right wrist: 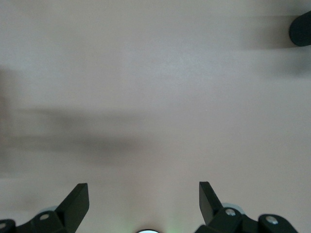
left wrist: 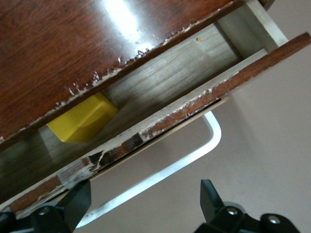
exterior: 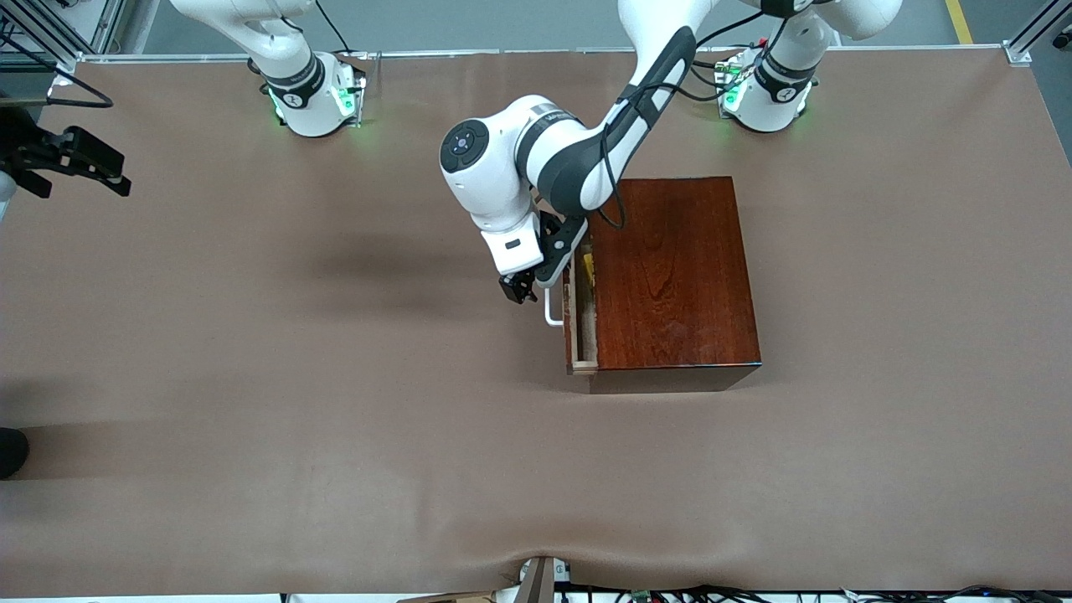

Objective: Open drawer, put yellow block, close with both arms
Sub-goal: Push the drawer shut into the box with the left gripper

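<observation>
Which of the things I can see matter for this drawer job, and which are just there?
Job: drawer, nearly shut; yellow block inside it; handle; wooden box; left gripper, open at the handle; right gripper, open, waiting.
Just there: brown table cover.

table [exterior: 251, 377]: brown cover, wrinkled at near edge | cables [exterior: 754, 593]: along near edge

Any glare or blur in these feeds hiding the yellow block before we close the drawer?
Left wrist view: glare streaks the wooden box top, but the yellow block in the drawer shows clearly. Front view: evenly lit, block mostly hidden. Right wrist view: only soft shadows on the table.
</observation>
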